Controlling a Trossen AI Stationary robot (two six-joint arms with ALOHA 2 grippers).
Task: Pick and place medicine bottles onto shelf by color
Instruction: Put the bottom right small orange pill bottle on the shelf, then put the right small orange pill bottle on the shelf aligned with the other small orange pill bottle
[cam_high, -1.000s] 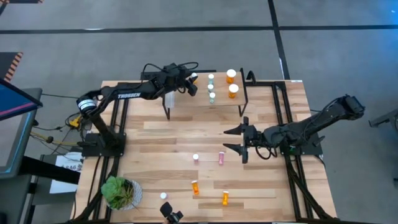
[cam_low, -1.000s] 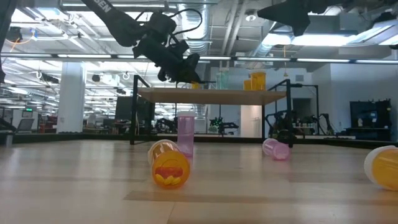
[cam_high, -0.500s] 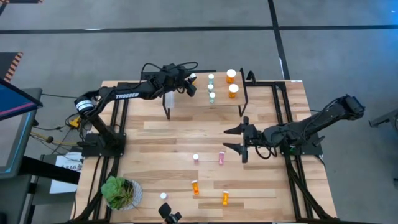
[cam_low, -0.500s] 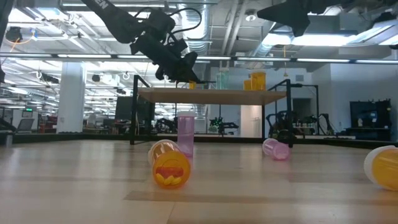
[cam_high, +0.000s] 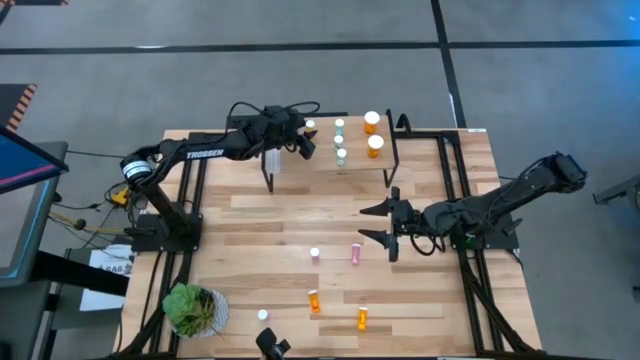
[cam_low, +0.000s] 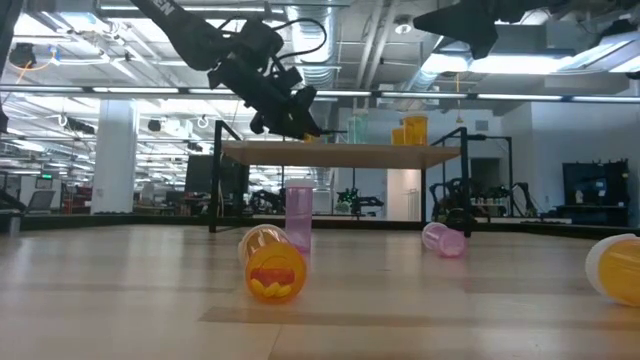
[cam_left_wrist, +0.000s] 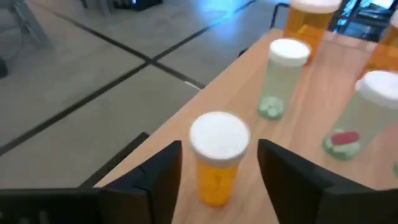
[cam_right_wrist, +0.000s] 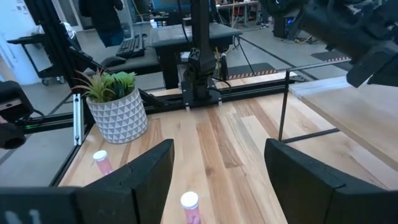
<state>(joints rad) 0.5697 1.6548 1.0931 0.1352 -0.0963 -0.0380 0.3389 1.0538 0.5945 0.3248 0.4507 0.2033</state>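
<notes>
Orange bottle (cam_left_wrist: 216, 163) stands on the shelf (cam_high: 330, 162), between the left gripper's (cam_left_wrist: 217, 171) spread fingers (release underway); next it must back away cleanly. Right gripper (cam_high: 385, 225) waits open mid-table.

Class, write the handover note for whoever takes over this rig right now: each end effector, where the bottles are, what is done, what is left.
Left end effector: open, over the shelf, fingers either side of a small orange bottle standing there, not gripping it.
Right end effector: open, empty, over mid-table.
Done: three pale green bottles and two wider orange bottles stand on the shelf.
Left on the table: three pink bottles, two upright; two orange bottles lying down.
</notes>
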